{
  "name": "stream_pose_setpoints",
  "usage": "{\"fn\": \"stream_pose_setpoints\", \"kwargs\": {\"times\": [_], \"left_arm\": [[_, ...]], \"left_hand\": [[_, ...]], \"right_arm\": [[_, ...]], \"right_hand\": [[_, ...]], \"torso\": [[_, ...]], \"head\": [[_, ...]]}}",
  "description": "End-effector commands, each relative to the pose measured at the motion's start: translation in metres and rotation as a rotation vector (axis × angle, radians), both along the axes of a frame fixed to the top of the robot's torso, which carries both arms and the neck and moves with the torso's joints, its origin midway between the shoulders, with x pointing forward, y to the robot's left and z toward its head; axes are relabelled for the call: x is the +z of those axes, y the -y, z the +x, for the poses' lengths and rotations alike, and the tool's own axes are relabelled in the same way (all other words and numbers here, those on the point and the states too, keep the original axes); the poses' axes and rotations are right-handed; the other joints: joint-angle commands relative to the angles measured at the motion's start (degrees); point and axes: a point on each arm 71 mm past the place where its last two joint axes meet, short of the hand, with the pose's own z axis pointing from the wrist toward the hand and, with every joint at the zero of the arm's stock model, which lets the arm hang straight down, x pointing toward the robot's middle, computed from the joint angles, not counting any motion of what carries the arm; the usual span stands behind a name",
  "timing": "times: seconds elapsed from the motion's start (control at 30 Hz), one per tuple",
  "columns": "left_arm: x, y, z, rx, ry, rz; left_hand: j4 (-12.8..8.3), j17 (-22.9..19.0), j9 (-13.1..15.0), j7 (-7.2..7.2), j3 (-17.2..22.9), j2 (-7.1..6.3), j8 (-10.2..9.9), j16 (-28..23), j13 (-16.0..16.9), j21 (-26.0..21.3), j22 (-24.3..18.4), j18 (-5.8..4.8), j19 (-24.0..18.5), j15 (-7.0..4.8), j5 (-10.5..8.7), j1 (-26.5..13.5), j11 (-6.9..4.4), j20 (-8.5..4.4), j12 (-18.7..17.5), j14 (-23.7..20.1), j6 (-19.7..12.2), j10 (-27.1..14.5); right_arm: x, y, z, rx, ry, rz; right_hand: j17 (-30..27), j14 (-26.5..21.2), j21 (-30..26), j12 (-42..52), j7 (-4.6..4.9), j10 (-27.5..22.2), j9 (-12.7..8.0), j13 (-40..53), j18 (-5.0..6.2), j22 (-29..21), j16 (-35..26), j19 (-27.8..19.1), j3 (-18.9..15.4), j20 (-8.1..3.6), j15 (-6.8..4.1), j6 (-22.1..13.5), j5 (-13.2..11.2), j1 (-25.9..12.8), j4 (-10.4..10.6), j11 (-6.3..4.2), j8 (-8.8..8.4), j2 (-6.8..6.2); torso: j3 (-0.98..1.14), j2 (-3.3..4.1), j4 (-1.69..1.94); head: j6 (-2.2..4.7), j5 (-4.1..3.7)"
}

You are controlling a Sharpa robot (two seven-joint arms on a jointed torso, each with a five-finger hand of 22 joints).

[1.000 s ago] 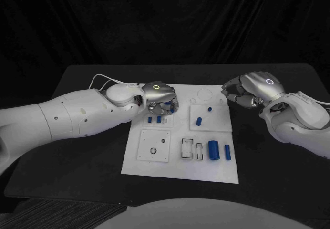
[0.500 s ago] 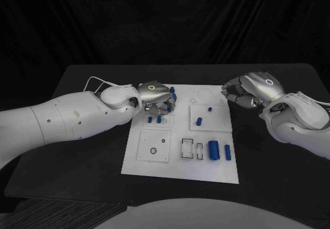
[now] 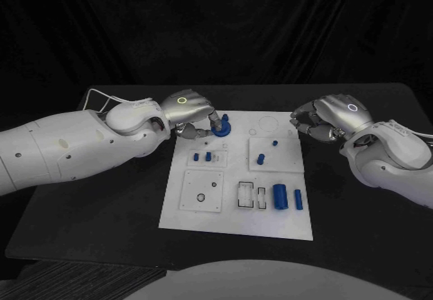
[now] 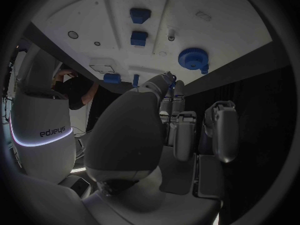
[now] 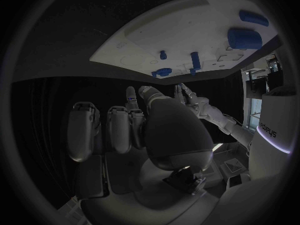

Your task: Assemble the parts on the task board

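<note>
- Nearest the robot, the white task board (image 3: 236, 215) lay in the middle of the black table (image 3: 108, 212), its near edge bare.
- Just beyond that edge, at about 4 o'clock from the board's middle, a large blue cylinder (image 3: 280, 195) and a slimmer blue cylinder (image 3: 298, 199) lay side by side, close but apart, beside two outlined rectangular slots (image 3: 246, 194).
- At 8 o'clock from the middle sat a raised square plate (image 3: 204, 190) with a dark ring on it.
- Farther out, two small blue pieces (image 3: 203, 156) stood close together at roughly 11 o'clock; in the left wrist view they showed as two blue blocks in line.
- At 1 o'clock another raised square (image 3: 274, 154) carried a blue peg (image 3: 261, 159) and a smaller blue stud (image 3: 275, 142).
- Near the board's far left corner a blue gear (image 3: 221, 129) rested on the board; the left wrist view (image 4: 194, 60) showed it lying flat, toothed around the rim.
- The left robot hand (image 3: 188, 111) hung at that corner, fingers (image 3: 214, 120) held above the board, clear of the gear.
- The right robot hand (image 3: 326, 117) hovered past the board's far right corner at 2 o'clock, its fingers curled inward with nothing in them.
</note>
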Motion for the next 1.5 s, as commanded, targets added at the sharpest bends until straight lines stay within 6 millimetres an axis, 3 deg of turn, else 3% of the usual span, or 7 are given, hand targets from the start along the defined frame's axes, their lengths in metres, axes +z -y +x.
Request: {"fn": "stream_pose_setpoints", "kwargs": {"times": [0.03, 0.37, 0.53, 0.67, 0.83, 1.23, 1.5], "left_arm": [[0.004, -0.002, -0.002, -0.002, 0.012, -0.008], [-0.001, -0.011, 0.001, 0.013, -0.034, 0.044], [-0.005, -0.012, 0.003, 0.02, -0.053, 0.06], [-0.01, -0.014, 0.003, 0.029, -0.067, 0.067], [-0.014, -0.015, 0.004, 0.039, -0.075, 0.07], [-0.023, -0.014, 0.004, 0.047, -0.1, 0.084], [-0.028, -0.012, 0.003, 0.047, -0.115, 0.091]], "left_hand": [[-0.2, 12.3, -0.2, -0.22, 0.2, -0.24, -0.5, -0.2, 0.1, -0.3, 11.3, 1.16, -0.3, -0.07, -0.42, -0.8, -0.44, 0.23, -0.2, 5.0, -0.6, 0.8], [0.1, 11.7, -0.5, -0.28, 0.2, -0.28, -1.1, -0.5, 0.0, -0.8, 11.1, 1.26, -0.6, -0.07, -1.5, -1.2, -0.39, 0.21, -0.8, 4.8, -1.4, 0.6], [0.2, 11.7, -0.5, -0.21, 0.3, -0.23, -1.1, -0.6, -0.1, -0.7, 11.1, 1.25, -0.6, -0.06, -1.76, -1.3, -0.34, 0.22, -0.9, 4.8, -1.3, 0.6], [0.2, 11.7, -0.6, -0.17, 0.3, -0.24, -1.2, -0.6, -0.1, -0.7, 11.1, 1.24, -0.6, -0.07, -1.84, -1.3, -0.31, 0.22, -1.0, 4.8, -1.5, 0.6], [0.2, 11.7, -0.6, -0.15, 0.3, -0.26, -1.2, -0.6, -0.1, -0.6, 11.2, 1.22, -0.5, -0.07, -1.87, -1.3, -0.29, 0.21, -1.0, 4.8, -1.6, 0.6], [0.2, 11.5, -0.7, -0.09, 0.3, -0.26, -1.3, -0.7, -0.1, -0.7, 11.1, 1.24, -0.6, -0.06, -1.95, -1.4, -0.24, 0.21, -1.1, 4.7, -1.7, 0.7], [0.2, 11.5, -0.7, -0.08, 0.3, -0.23, -1.2, -0.7, -0.1, -0.9, 11.1, 1.28, -0.7, -0.05, -2.0, -1.4, -0.23, 0.22, -1.1, 4.7, -1.6, 0.7]], "right_arm": [[-0.001, 0.002, 0.0, -0.012, -0.013, 0.003], [-0.001, 0.002, 0.0, -0.015, -0.012, 0.009], [-0.002, 0.002, 0.0, -0.014, -0.012, 0.01], [-0.002, 0.003, 0.0, -0.015, -0.012, 0.01], [-0.002, 0.003, 0.0, -0.014, -0.012, 0.011], [-0.003, 0.003, 0.0, -0.015, -0.013, 0.01], [-0.003, 0.003, 0.0, -0.016, -0.016, 0.009]], "right_hand": [[0.0, 3.3, -0.3, -0.2, -0.01, 3.2, -0.1, 7.4, 0.72, 11.7, -0.2, 2.0, 0.2, -0.34, -0.28, 0.4, 0.3, 0.0, 0.0, -0.32, -0.24, -0.41], [-0.2, 3.3, -0.4, -0.3, 0.02, 3.2, -0.1, 7.3, 0.73, 11.7, -0.2, 2.0, 0.4, -0.33, -0.26, 0.2, 0.3, 0.2, -0.1, -0.34, -0.37, -0.4], [-0.2, 3.3, -0.4, -0.3, 0.02, 3.2, -0.1, 7.3, 0.73, 11.7, -0.2, 2.0, 0.4, -0.33, -0.26, 0.2, 0.3, 0.2, -0.1, -0.34, -0.37, -0.4], [-0.3, 3.3, -0.5, -0.4, 0.03, 3.1, -0.1, 7.2, 0.76, 11.7, -0.3, 1.9, 0.4, -0.32, -0.26, 0.1, 0.3, 0.2, -0.1, -0.34, -0.42, -0.4], [-0.2, 3.3, -0.5, -0.5, 0.05, 3.1, -0.2, 7.2, 0.76, 11.7, -0.3, 1.9, 0.4, -0.32, -0.25, 0.1, 0.3, 0.2, -0.1, -0.35, -0.46, -0.41], [-0.3, 3.3, -0.5, -0.5, 0.07, 3.1, -0.2, 7.1, 0.77, 11.7, -0.3, 1.9, 0.5, -0.31, -0.23, 0.0, 0.3, 0.2, -0.2, -0.37, -0.52, -0.42], [-0.3, 3.3, -0.5, -0.5, 0.07, 3.1, -0.2, 7.2, 0.76, 11.7, -0.3, 1.9, 0.5, -0.31, -0.22, 0.0, 0.3, 0.2, -0.2, -0.37, -0.51, -0.41]], "torso": [[0.09, 0.0, -0.05], [0.07, 0.03, 0.09], [-0.13, 0.1, 0.12], [-0.04, 0.04, 0.01], [-0.19, 0.21, 0.04], [0.02, 0.12, -0.02], [0.02, 0.02, -0.13]], "head": [[-0.01, -0.2], [-0.01, -0.13], [-0.01, 0.01], [-0.01, 0.2], [-0.01, 0.1], [-0.01, 0.15], [-0.01, 0.3]]}}
